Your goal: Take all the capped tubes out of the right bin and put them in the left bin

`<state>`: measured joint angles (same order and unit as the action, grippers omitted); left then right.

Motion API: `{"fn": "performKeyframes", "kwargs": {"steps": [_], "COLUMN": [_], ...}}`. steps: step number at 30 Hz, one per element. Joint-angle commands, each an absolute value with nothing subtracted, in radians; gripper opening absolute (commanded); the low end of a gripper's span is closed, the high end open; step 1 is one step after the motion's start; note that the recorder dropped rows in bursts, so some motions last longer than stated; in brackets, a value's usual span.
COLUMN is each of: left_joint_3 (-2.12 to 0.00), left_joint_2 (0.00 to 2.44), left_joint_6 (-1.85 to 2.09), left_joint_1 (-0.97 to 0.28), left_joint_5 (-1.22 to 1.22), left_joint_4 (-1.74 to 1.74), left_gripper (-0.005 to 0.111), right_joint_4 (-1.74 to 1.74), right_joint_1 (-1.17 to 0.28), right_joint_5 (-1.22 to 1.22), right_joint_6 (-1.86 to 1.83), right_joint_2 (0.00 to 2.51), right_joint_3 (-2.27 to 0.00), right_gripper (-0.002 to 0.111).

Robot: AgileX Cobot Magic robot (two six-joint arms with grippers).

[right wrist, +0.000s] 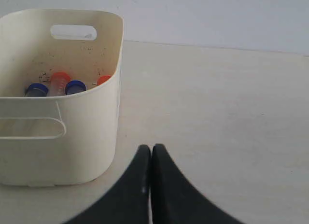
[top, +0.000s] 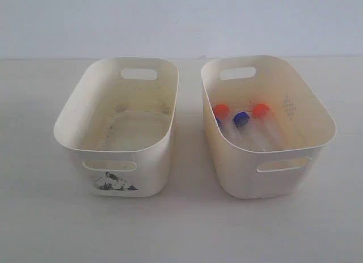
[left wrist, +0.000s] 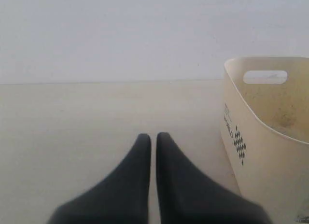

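The right bin (top: pixel 320 118), cream-white with a plain front, holds the capped tubes: two with orange-red caps (top: pixel 222 110) (top: pixel 261 110) and two with blue caps (top: pixel 242 118) (top: pixel 218 122), one blue cap half hidden by the rim. The left bin (top: pixel 71 118) carries a torn black-and-white sticker (top: pixel 113 182) and has no tubes inside. Neither gripper shows in the exterior view. My left gripper (left wrist: pixel 153 136) is shut over bare table beside the left bin (left wrist: pixel 270 151). My right gripper (right wrist: pixel 151 147) is shut and empty beside the right bin (right wrist: pixel 72 151), whose tube caps (right wrist: pixel 60 80) show.
Both bins stand side by side on a pale tabletop (top: pixel 181 229) with a narrow gap between them. A plain light wall (top: pixel 181 19) rises behind the table.
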<state>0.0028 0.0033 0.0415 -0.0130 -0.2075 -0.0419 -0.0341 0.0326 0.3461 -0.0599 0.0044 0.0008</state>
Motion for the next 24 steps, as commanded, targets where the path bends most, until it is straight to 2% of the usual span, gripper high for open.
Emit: {"fn": "performKeyframes", "kwargs": {"steps": [1,14,24], "left_joint_3": [0.0,0.0,0.0], "left_joint_2": [0.0,0.0,0.0], "left_joint_6": [0.035,0.035,0.035], "left_joint_1": [-0.011,-0.011,-0.011], "left_joint_5": [-0.198,-0.198,-0.198], "left_joint_4": [-0.04,-0.04,-0.04], "left_gripper": [0.004,0.004,0.004], "right_joint_4": [-0.033,-0.033,-0.045], "right_joint_1": [0.038,0.038,0.038], "right_joint_5": [0.334,0.299,-0.423], "right_joint_6": [-0.062,-0.062,-0.06], "right_joint_2": [0.0,0.0,0.0], "right_joint_3": [0.0,0.0,0.0], "right_gripper": [0.0,0.0,0.0]}}
